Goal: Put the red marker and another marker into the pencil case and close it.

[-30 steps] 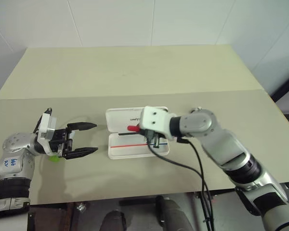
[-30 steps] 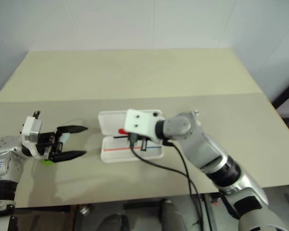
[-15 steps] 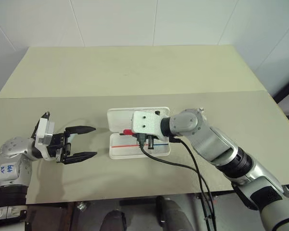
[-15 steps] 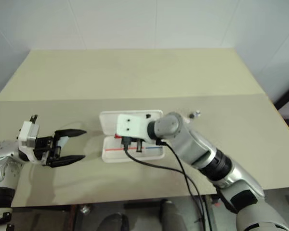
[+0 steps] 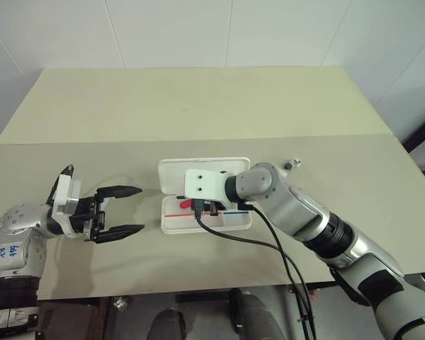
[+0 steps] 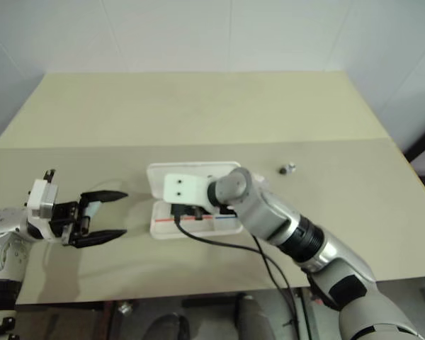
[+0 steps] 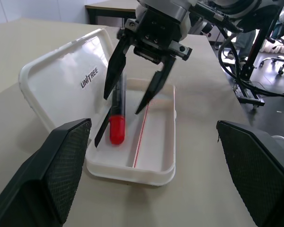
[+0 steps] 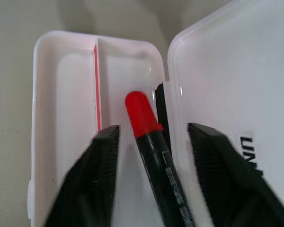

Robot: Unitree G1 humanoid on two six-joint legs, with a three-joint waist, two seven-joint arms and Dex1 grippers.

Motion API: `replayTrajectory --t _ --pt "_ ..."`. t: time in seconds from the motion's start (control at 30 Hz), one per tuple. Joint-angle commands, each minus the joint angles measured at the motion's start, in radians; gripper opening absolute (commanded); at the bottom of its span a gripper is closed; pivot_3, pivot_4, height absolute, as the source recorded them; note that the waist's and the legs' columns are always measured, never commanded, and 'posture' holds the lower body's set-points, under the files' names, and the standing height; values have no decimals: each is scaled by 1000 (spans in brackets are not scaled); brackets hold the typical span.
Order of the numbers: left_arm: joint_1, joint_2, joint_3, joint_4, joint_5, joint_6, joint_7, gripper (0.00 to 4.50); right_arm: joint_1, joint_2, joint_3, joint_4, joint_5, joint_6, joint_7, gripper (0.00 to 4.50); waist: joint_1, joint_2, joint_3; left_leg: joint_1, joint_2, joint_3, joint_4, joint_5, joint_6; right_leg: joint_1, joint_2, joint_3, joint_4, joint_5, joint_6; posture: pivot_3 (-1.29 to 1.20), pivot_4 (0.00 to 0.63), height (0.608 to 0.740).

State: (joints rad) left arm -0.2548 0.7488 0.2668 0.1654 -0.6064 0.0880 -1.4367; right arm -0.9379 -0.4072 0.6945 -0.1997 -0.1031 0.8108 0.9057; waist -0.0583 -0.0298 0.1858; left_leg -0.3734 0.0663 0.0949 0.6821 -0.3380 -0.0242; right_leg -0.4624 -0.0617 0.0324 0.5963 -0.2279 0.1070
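The pencil case (image 5: 176, 174) lies open mid-table, its lid (image 7: 61, 80) folded back and its tray (image 7: 156, 142) showing a thin red stripe. The red marker (image 7: 116, 128) is in the tray along the hinge side, red cap (image 8: 141, 113) to the left. My right gripper (image 7: 123, 105) hangs over the tray, open, its black fingers (image 8: 103, 175) on either side of the marker with gaps between. To the left of the case, my left gripper (image 5: 139, 208) hovers above the table, open and empty, pointing at the case. Another marker is out of view.
A small metallic object (image 5: 292, 164) sits on the table right of the case. A black cable (image 5: 269, 244) runs from the right wrist over the table's front edge. The table (image 5: 198, 106) stretches far behind the case to a white wall.
The right gripper sank to the left into the tray and opened, letting go of the red marker. The left gripper stayed put.
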Motion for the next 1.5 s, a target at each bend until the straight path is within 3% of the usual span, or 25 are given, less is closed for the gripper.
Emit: replayTrajectory --t 0.03,0.1,0.13,0.47,0.67,0.87,1.03,1.1,1.23,1.5 --pt "7 -2 29 -38 -27 0 8 4500 -18 -5 -12 -11 -20 -9 5 3711 0 0 0 0 0 0 0 0 0 0 0 0 0 0 0 0 150 740" --pt "14 -4 30 -53 -31 3 16 4500 -13 -15 -29 -34 -10 2 15 4420 1 0 0 0 0 0 0 0 0 0 0 0 0 0 0 0 150 740" --pt "18 -7 31 -65 -34 6 22 4500 -8 -23 -42 -50 -3 10 22 4470 1 0 0 0 0 0 0 0 0 0 0 0 0 0 0 0 150 740" --pt "88 -25 58 -212 -65 43 128 4500 54 -108 -225 -207 138 110 74 4470 4 0 0 0 0 0 0 0 0 0 0 0 0 0 0 0 150 740" --pt "202 -39 111 -345 -59 88 270 4500 171 -268 -414 -343 335 134 193 4470 6 0 0 -1 0 0 -1 -2 0 0 0 0 -3 0 0 0 150 740" --pt "290 -70 151 -454 -10 142 496 4500 288 -271 -623 -367 523 -27 240 4470 6 -1 0 2 0 0 -1 -2 0 1 0 1 -5 0 0 0 150 740" --pt "315 -79 168 -500 26 191 651 4500 366 -290 -688 -353 582 -115 241 4470 6 -1 -1 4 0 -1 -1 -1 -1 3 0 1 -4 1 1 0 150 740" --pt "328 -77 185 -520 53 229 730 4500 417 -300 -724 -333 597 -182 262 4470 7 -1 -1 4 0 -1 -1 -1 -1 3 0 1 -4 1 1 0 150 740" --pt "332 -93 247 -565 131 538 1071 4500 490 -332 -747 -264 567 -264 249 4470 4 -1 -1 4 0 -1 -1 -1 -1 3 0 1 -4 1 2 0 150 740" --pt "317 -63 248 -586 120 737 1133 4500 496 -358 -726 -245 566 -303 219 4470 7 -2 -1 5 0 -1 -1 0 -2 3 0 2 -3 1 2 0 150 740"
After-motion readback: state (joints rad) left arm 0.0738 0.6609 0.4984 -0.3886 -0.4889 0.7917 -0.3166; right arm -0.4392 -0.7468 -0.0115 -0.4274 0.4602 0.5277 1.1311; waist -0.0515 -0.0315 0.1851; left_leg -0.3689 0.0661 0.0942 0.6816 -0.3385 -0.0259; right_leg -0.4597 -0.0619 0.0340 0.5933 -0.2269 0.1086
